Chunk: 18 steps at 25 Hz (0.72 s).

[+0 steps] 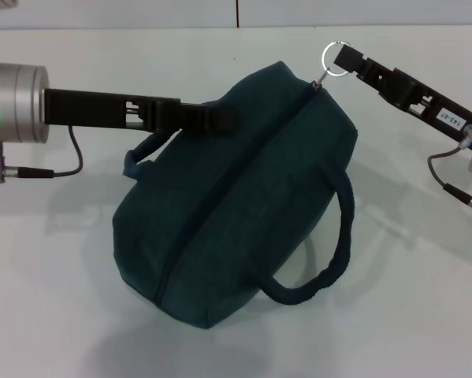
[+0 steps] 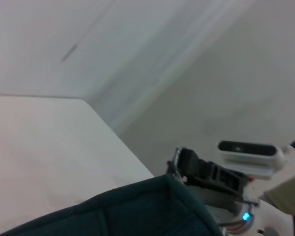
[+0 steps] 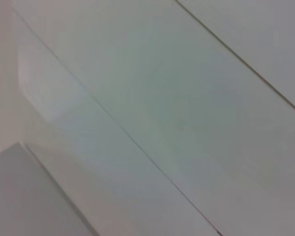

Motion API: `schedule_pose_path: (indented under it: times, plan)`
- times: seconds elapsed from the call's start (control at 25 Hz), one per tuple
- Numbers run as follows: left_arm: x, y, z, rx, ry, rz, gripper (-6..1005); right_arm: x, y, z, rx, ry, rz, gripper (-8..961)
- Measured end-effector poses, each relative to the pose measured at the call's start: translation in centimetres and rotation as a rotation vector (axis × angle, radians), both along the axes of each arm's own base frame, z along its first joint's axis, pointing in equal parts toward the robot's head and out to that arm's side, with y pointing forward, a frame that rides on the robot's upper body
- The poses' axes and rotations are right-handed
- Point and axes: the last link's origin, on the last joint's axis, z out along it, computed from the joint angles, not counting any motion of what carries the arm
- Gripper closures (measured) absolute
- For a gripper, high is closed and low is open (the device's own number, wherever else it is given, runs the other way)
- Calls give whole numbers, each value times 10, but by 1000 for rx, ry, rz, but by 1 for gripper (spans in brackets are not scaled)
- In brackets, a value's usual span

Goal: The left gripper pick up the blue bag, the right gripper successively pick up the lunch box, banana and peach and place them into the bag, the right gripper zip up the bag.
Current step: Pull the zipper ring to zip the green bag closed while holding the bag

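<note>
At the tip of our right gripper (image 1: 342,60) hangs the zipper ring (image 1: 335,57), pinched between closed fingers at the far end of the blue bag (image 1: 236,197). The zipper line runs away from it toward us. Our left gripper (image 1: 220,118) clamps the bag's upper edge.

Worktop (image 1: 46,315): bare white surface open in front of the bag and along both sides.

Bag (image 1: 236,197): bulky, lies across the middle and blocks any straight pass from side to side.

Handle loop (image 1: 330,252): stands out from the bag's right flank, narrowing the room there.

Left pincer (image 1: 220,118): reaches in from the left over the bag's upper edge, barring that approach.

Right pincer (image 1: 342,59): at the ring pull (image 1: 334,57) on the bag's far end, occupying the far right corner.

Cables (image 1: 62,169): hang beside both arms.
</note>
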Motion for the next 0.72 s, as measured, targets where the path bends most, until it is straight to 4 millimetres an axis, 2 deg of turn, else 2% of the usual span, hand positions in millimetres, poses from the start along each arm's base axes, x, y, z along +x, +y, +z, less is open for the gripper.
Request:
schedule_pose_path:
  times: [0.24, 0.44, 0.72]
  plan:
    - [2, -5, 1, -5, -29, -33, 945, 6, -2, -1, -53, 29, -47, 872]
    - [3, -11, 8, 15, -83, -76, 945, 19, -4, -1, -94, 62, -129, 871]
    - [6, -15, 15, 27, -138, -117, 945, 22, -4, -2, -119, 74, -160, 869]
